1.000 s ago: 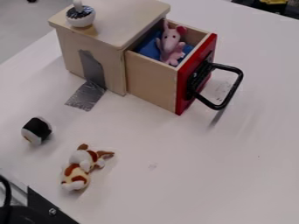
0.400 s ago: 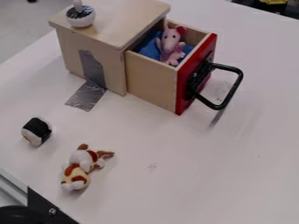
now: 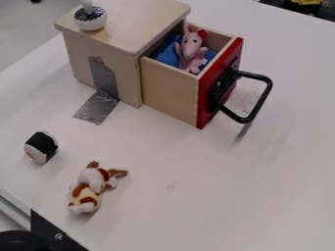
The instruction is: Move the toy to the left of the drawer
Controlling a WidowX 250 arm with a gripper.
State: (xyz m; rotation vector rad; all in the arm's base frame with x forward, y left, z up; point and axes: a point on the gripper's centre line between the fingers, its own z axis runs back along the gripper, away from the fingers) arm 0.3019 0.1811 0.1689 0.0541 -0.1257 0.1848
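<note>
A pink plush toy with a long snout (image 3: 191, 48) sits upright in the pulled-out drawer (image 3: 169, 88), resting on blue cloth (image 3: 167, 53). The drawer has a red front with a black loop handle (image 3: 260, 98) and extends from the right side of a light wooden cabinet (image 3: 105, 54). On the white table, a white, brown and yellow plush toy (image 3: 91, 186) lies at the lower left. A small black and white toy (image 3: 41, 147) lies up and to the left of it.
A white bowl-shaped object with an upright stem (image 3: 89, 17) stands on the cabinet top. Grey tape (image 3: 97, 107) runs from the cabinet onto the table (image 3: 216, 186). A metal rail, a black bracket (image 3: 54, 234) and a dark rounded part (image 3: 19, 241) occupy the lower left corner.
The dark curved piece at the lower left edge has gone out of view, and the dark rounded part in that corner has shifted slightly. The toys and drawer have stayed put.
</note>
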